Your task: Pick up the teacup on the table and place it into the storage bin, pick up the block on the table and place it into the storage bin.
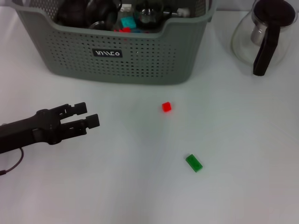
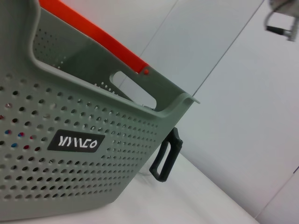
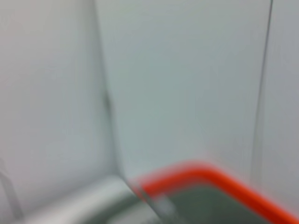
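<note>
1. Left gripper [image 1: 89,115] hovers over the table [image 1: 117,186] on the robot's left, its two black fingers parted and holding nothing; it points toward the middle of the table, well apart from either block; the right gripper is out of sight in every view.
2. Storage bin [image 1: 140,56] stands at the far side of the table, already holding dark cups and coloured bits; no teacup is left on the bare table, so that half looks done.
3. Red block [image 1: 166,107] lies just before the bin; a green block [image 1: 194,163] lies nearer the robot, well apart from it.
4. Both blocks look light, stiff and smooth plastic, hardly breakable; the red one is tiny and could skid or pop free, so pinch squarely across two flat opposite sides; take the green one across its narrow width.
</note>
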Tool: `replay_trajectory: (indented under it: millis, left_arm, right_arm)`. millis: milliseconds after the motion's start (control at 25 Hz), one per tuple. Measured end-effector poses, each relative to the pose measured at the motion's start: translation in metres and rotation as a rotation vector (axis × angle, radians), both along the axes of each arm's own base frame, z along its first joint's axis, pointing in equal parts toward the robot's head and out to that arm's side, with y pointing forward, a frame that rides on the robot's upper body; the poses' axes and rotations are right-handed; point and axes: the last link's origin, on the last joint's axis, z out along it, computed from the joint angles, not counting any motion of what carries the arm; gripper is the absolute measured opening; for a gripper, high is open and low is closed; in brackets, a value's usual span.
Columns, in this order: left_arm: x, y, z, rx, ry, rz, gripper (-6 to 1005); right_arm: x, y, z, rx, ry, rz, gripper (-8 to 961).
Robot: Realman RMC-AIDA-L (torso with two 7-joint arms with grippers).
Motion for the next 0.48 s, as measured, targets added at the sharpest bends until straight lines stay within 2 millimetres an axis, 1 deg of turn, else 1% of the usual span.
replay_trajectory:
  millis: [40,120,160,200,240,280,360,440,480]
  left_arm:
    - [0.0,0.0,0.0,0.001,0.0,0.0,793]
    - [-0.001,0.0,0.0,0.006,0.001,0.003,793]
    - [-0.001,0.0,0.0,0.007,0.003,0.004,793]
    - [-0.001,0.0,0.0,0.008,0.004,0.006,793]
    - [-0.001,0.0,0.0,0.008,0.005,0.007,793]
    - [-0.001,0.0,0.0,0.008,0.005,0.007,793]
    - [-0.001,0.001,0.001,0.01,0.007,0.006,793]
    - [-0.001,0.002,0.001,0.01,0.007,0.004,792]
    - [-0.001,0.003,0.001,0.01,0.007,0.003,792]
  right_arm:
    - [0.003,-0.008,0.006,-0.012,0.064,0.037,733]
    - [0.016,-0.028,0.02,-0.052,0.218,0.123,774]
    - [0.025,-0.038,0.026,-0.075,0.291,0.151,794]
    - [0.04,-0.054,0.038,-0.121,0.41,0.183,814]
    - [0.04,-0.054,0.038,-0.121,0.41,0.183,834]
    - [0.051,-0.063,0.045,-0.16,0.458,0.186,854]
    - [0.065,-0.079,0.052,-0.242,0.496,0.205,895]
    - [0.081,-0.092,0.055,-0.325,0.465,0.213,921]
    - [0.09,-0.098,0.055,-0.37,0.416,0.209,927]
